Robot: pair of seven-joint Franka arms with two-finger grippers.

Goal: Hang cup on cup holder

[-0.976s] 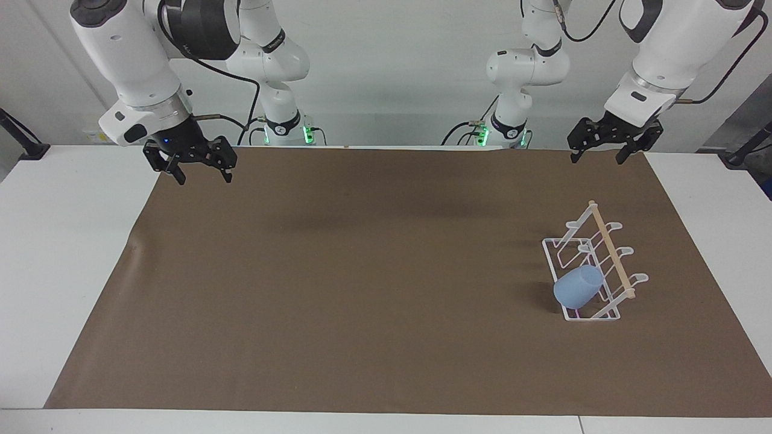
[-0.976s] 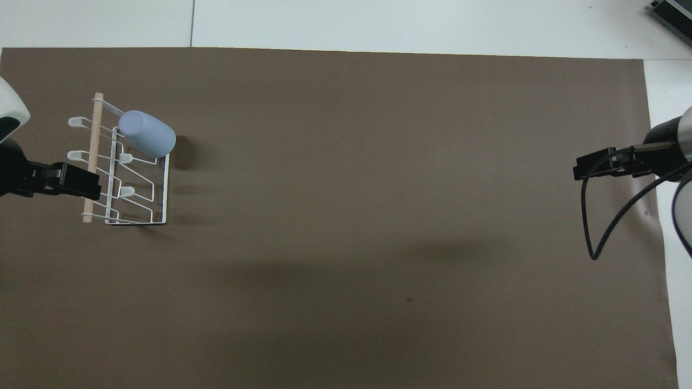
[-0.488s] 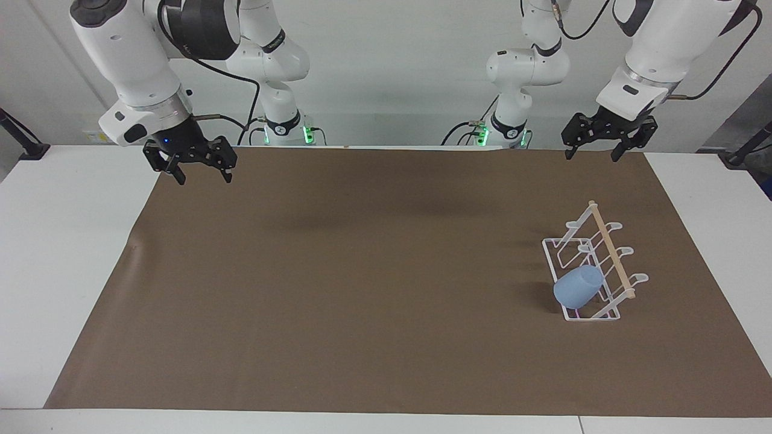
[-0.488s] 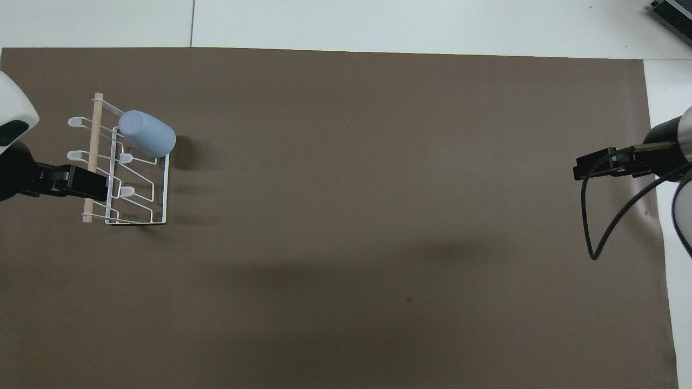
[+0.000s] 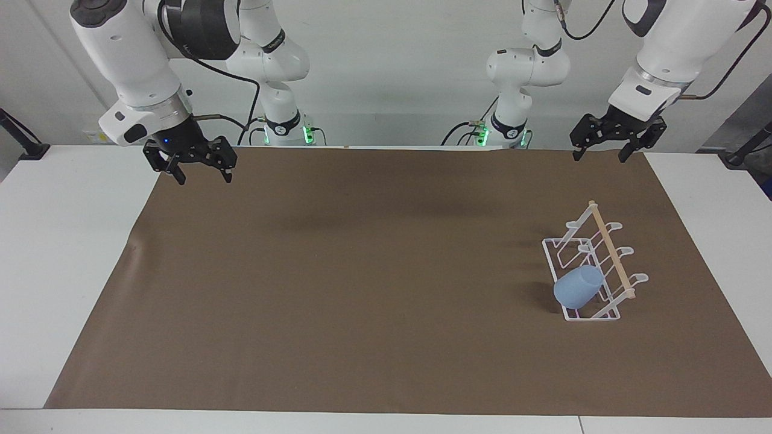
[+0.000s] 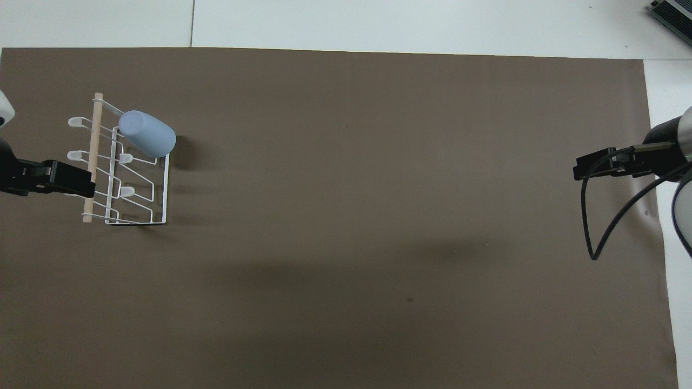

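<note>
I am holding my left gripper [image 5: 604,155] up over the mat by the rack, fingers spread and gripping nothing; since half a second ago it is drifting back toward its own end of the table. My right gripper [image 5: 204,174] is waiting, unmoved (open, empty too). The cup [image 5: 578,287] is hanging unchanged on 1 prong of the rack [image 5: 594,265].
</note>
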